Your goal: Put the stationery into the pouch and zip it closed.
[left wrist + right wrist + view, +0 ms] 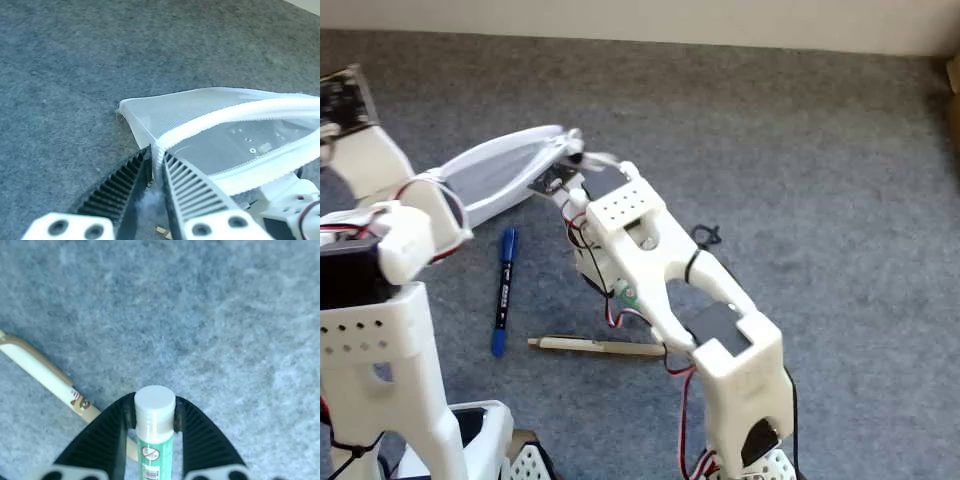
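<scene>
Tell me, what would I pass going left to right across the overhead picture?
Left arm, blue pen, beige pen, right arm. The pouch overlaps several, so I skip it.

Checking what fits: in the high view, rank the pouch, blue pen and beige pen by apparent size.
1. pouch, clearly largest.
2. blue pen and beige pen look alike in length; an arm hides the beige pen's end, so unranked.

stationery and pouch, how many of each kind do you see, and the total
pens: 2 (blue pen, beige pen)
glue stick: 1
pouch: 1
total: 4
</scene>
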`<action>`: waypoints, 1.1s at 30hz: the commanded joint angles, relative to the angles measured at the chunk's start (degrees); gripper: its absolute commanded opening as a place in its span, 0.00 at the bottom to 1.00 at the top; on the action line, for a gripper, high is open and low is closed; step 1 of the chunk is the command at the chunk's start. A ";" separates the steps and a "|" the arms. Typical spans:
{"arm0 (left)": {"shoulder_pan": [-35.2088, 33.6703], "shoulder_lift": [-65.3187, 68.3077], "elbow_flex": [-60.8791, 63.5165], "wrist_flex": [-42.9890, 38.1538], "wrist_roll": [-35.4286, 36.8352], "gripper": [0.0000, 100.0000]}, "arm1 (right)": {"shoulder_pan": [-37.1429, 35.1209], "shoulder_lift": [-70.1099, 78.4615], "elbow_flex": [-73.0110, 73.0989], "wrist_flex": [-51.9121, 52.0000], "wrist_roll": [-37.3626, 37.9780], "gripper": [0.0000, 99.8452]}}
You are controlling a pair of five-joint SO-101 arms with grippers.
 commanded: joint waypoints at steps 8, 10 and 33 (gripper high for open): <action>5.23 -0.31 1.89 -4.22 1.76 0.01 | 2.77 -25.71 22.55 -20.35 -0.62 0.00; 5.14 -0.31 3.56 -4.40 1.58 0.01 | 3.21 -29.14 26.77 -24.84 -0.62 0.00; 5.05 -0.48 5.58 -5.01 1.67 0.01 | 3.21 -62.55 44.44 -37.32 -15.30 0.01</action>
